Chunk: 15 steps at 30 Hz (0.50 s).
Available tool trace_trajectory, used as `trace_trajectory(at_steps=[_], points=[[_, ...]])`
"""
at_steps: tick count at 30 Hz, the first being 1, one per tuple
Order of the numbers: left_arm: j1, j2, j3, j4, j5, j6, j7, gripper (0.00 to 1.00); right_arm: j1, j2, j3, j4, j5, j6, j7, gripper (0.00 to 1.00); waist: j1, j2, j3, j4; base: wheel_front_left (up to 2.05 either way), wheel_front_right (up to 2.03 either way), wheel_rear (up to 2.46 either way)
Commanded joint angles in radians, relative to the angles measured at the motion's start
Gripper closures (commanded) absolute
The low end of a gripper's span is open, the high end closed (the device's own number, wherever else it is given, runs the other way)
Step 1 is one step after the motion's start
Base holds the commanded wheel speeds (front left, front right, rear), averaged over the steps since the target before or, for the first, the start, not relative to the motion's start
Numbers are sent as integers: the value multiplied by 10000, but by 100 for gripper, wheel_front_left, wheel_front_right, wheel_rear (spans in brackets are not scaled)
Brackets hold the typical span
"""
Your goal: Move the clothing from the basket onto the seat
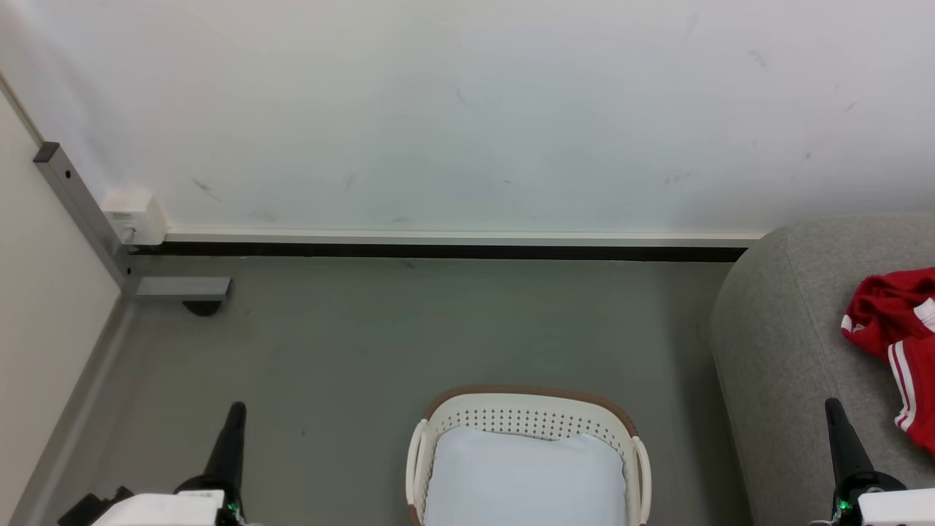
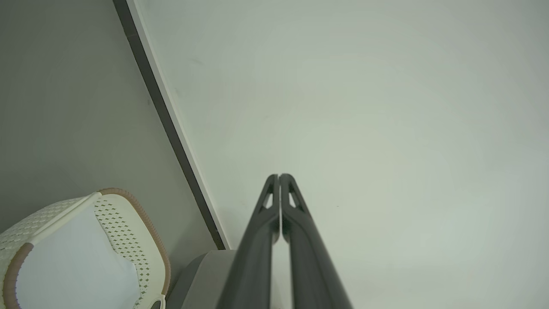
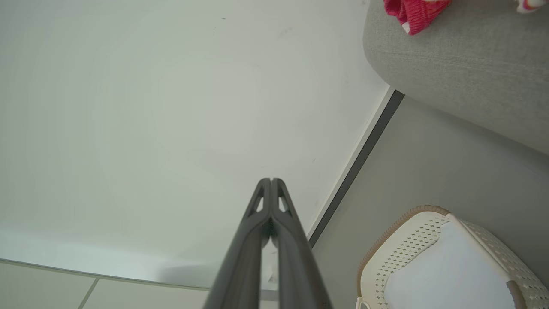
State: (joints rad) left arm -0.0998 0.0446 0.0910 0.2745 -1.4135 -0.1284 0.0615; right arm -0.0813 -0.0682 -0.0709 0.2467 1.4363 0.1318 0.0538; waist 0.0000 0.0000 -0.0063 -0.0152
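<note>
On the seat, at the right edge of the head view, the clothing lay crumpled, red with white stripes. Its long axis ran roughly from the wall side back toward me. The frame edge cut it off, so I couldn't tell its full extent. Left of the seat, on the grey floor, sat the basket, apart from the seat, brown rim toward the wall. A flat white cloth lay inside it.

The right gripper hung low over the seat's near part, close to the clothing but not touching it, fingers aimed up the view toward the wall. In the right wrist view I saw its two fingers pressed tip to tip, empty.

The left gripper sat at lower left over the floor, well apart from the basket and pointing the same way. Its fingers were also closed flat together in the left wrist view.
</note>
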Motion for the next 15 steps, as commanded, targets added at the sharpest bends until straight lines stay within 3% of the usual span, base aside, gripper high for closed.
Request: trace_trajectory(at_steps=[1,15], points=[[-137,81,74,-117,-335,-33,94,100,-203,-24,-74,-65,224,-16,75,100,0,0,7,11,0,0,0],[-133,86,181,-223,-1289,-38,353,100,-242,74,-255,-51,1158,-18,368,100,0,0,53,86,0,0,0]])
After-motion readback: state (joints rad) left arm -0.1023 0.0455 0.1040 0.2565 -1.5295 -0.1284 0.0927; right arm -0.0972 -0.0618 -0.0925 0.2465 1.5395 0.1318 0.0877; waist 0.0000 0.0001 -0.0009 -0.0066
